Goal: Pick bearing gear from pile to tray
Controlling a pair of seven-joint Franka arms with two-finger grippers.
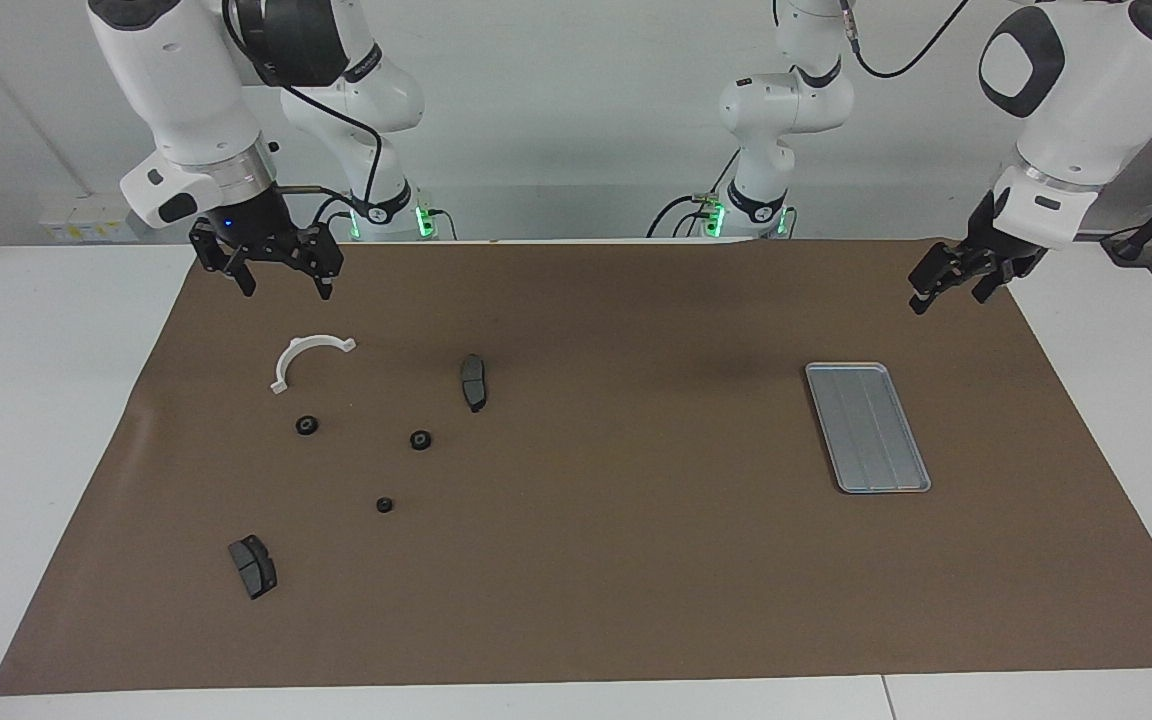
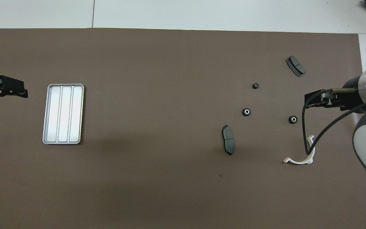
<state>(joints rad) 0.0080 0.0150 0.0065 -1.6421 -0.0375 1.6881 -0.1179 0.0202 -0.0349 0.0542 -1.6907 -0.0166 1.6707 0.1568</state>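
Note:
Three small black bearing gears lie loose on the brown mat at the right arm's end: one (image 1: 307, 425) (image 2: 293, 119), a second (image 1: 421, 440) (image 2: 246, 111) and a third (image 1: 385, 505) (image 2: 255, 85) farthest from the robots. The silver tray (image 1: 841, 482) (image 2: 63, 85) lies flat with nothing in it at the left arm's end. My right gripper (image 1: 284, 290) (image 2: 310, 101) hangs open and holds nothing, over the mat beside the white bracket. My left gripper (image 1: 954, 295) (image 2: 8, 92) hangs open, also holding nothing, over the mat's edge beside the tray.
A white curved bracket (image 1: 308, 358) (image 2: 300, 159) lies nearer to the robots than the gears. One dark brake pad (image 1: 474, 382) (image 2: 228, 143) lies toward the mat's middle, another (image 1: 253, 566) (image 2: 295, 65) farthest from the robots. White table borders the mat (image 1: 596, 560).

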